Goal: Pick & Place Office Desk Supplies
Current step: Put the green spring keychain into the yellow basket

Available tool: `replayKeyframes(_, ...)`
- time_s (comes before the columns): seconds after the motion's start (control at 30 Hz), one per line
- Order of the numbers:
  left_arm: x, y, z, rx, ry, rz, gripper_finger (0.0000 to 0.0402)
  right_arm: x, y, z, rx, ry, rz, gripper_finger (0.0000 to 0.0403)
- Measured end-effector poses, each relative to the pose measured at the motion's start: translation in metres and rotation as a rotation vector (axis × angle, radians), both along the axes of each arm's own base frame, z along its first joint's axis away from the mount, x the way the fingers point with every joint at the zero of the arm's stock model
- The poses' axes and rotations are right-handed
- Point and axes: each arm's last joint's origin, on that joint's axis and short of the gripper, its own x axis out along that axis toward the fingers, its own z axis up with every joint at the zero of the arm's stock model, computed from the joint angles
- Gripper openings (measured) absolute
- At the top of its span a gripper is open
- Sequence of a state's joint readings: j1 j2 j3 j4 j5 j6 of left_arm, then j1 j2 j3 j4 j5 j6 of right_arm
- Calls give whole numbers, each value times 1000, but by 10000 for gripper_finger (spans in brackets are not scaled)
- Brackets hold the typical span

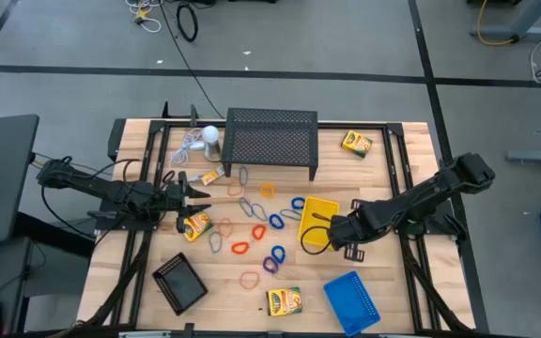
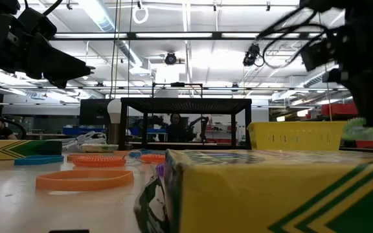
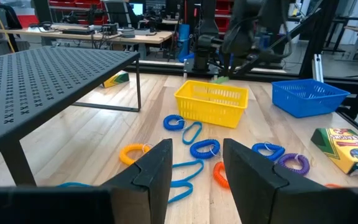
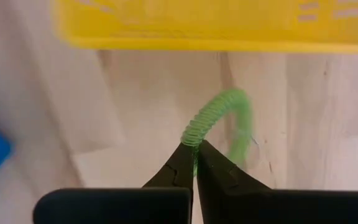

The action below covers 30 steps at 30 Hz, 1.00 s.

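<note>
My right gripper [image 4: 195, 144] points down beside the yellow mesh tray [image 1: 319, 223], on its right side, shut on a green coiled rubber-band loop [image 4: 225, 115]. My left gripper [image 3: 196, 149] waits level and open at the table's left [image 1: 200, 195], with nothing between its fingers. Several coloured loops [image 1: 261, 230] lie flat on the wood between the arms. Crayon boxes lie at the far right [image 1: 356, 143], by the left gripper [image 1: 195, 226] and at the near edge [image 1: 285, 300]. The black tray [image 1: 178, 282] and the blue tray [image 1: 352, 301] stand near the front. My right gripper pinches one short stretch of the green loop's coil [image 4: 192, 135] between its two fingertips, coming from above and pointing down. The rest of the loop curves out beyond the fingertips, above the bare wood next to the yellow tray's wall [image 4: 210, 28].
A large black mesh stand [image 1: 270, 141] takes up the far middle, with a white round object and its cord [image 1: 211, 134] at its left. Black rails [image 1: 407, 178] run along both sides of the table. Bare wood shows between the yellow tray and the blue tray.
</note>
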State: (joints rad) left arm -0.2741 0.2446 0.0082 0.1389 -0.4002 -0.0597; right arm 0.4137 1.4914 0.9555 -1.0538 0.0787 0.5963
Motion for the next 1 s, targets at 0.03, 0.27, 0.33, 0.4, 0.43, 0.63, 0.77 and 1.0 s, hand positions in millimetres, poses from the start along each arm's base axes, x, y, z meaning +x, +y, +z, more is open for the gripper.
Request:
replayKeyframes(0.03,0,0,0,0,-1,0,149,2,4,5,9,-19,15,4)
replayKeyframes(0.27,0,0,0,-1,-2,0,149,20,17,24,-42,-231,129,4)
replayKeyframes(0.33,0,0,0,-1,-3,0,149,27,17,25,-64,-305,165,4)
replayKeyframes(0.4,0,0,0,-1,-3,0,149,33,16,27,-88,-366,198,4)
replayKeyframes(0.43,0,0,0,-1,-3,0,149,36,14,28,-102,-385,209,4)
replayKeyframes(0.63,0,0,0,-5,-3,0,149,46,-8,25,-170,-401,211,4)
replayKeyframes(0.77,0,0,0,-6,-4,0,149,44,-26,3,-121,-360,204,4)
replayKeyframes(1.0,0,0,0,-3,-3,0,149,38,-48,-24,-74,-331,164,20)
